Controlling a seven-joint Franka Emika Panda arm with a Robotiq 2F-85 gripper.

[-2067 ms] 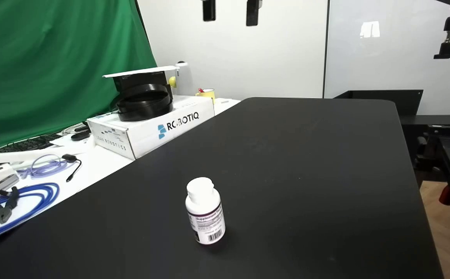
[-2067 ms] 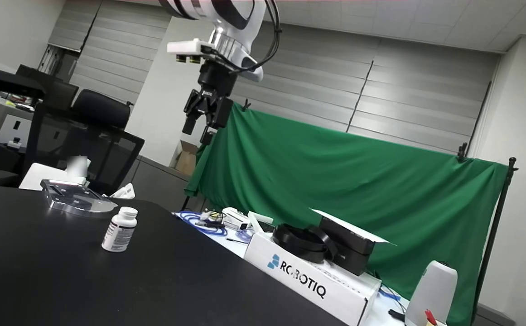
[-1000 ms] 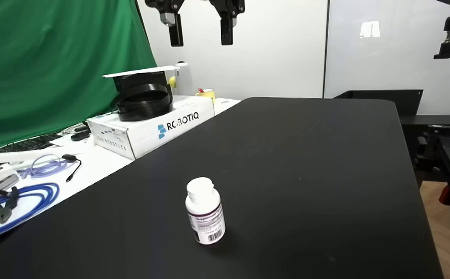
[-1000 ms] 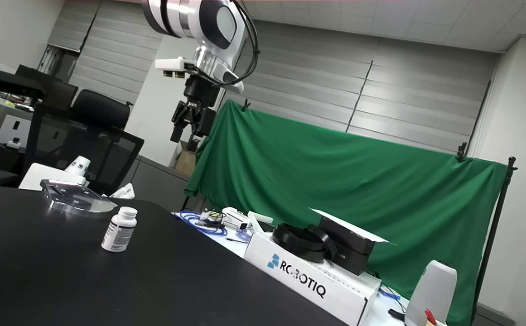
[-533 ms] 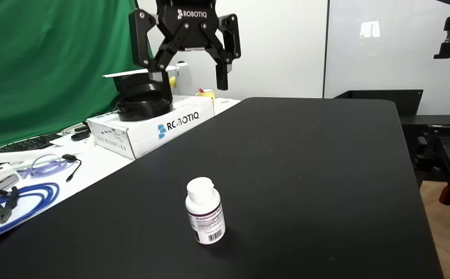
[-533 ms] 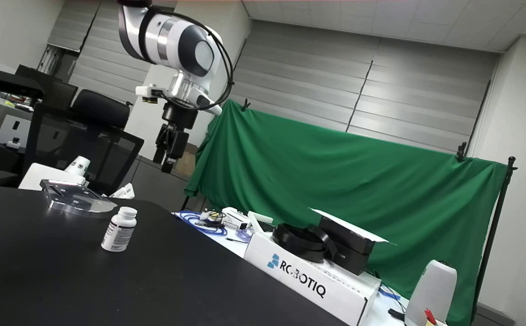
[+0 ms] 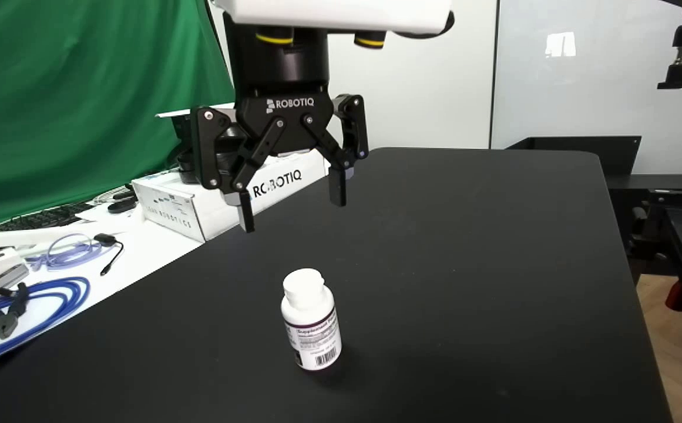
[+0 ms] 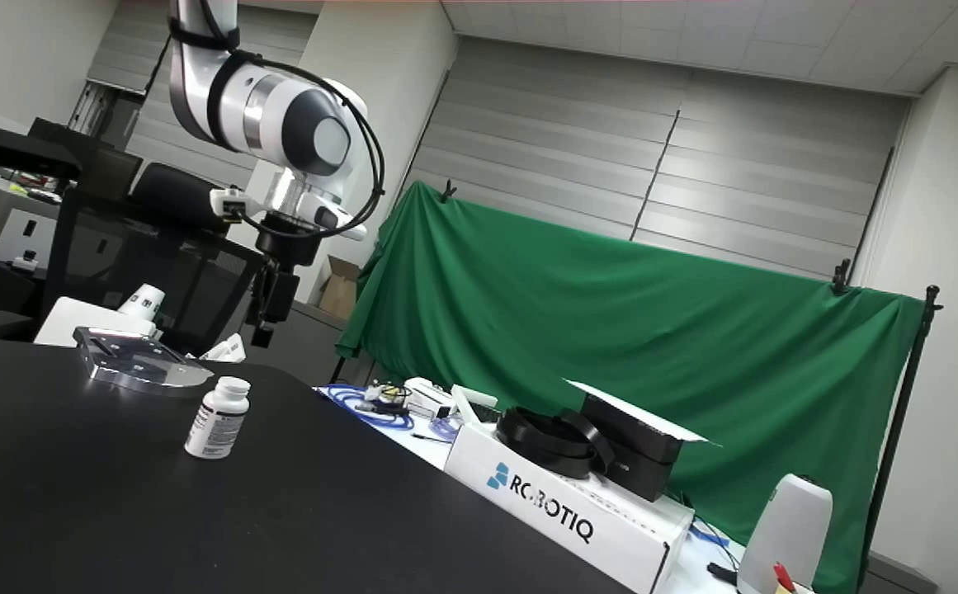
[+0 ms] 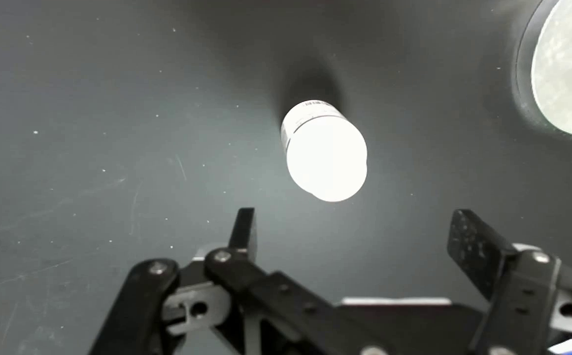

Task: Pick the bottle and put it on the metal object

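Lower than a moment ago, the Panda arm (image 8: 260, 115) reaches down toward the black worktop (image 7: 464, 264). Its Robotiq gripper (image 7: 292, 217) hangs above it, jaws spread wide and empty. A shiny metal plate (image 8: 144, 365) lies on the worktop; near it, apart from plate and jaws, the white pill bottle (image 7: 311, 322) stands upright.

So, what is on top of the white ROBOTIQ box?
On the white box are a black ring-shaped item and a black box. The surface beneath them is covered; in an exterior view, the gripper partly hides both.
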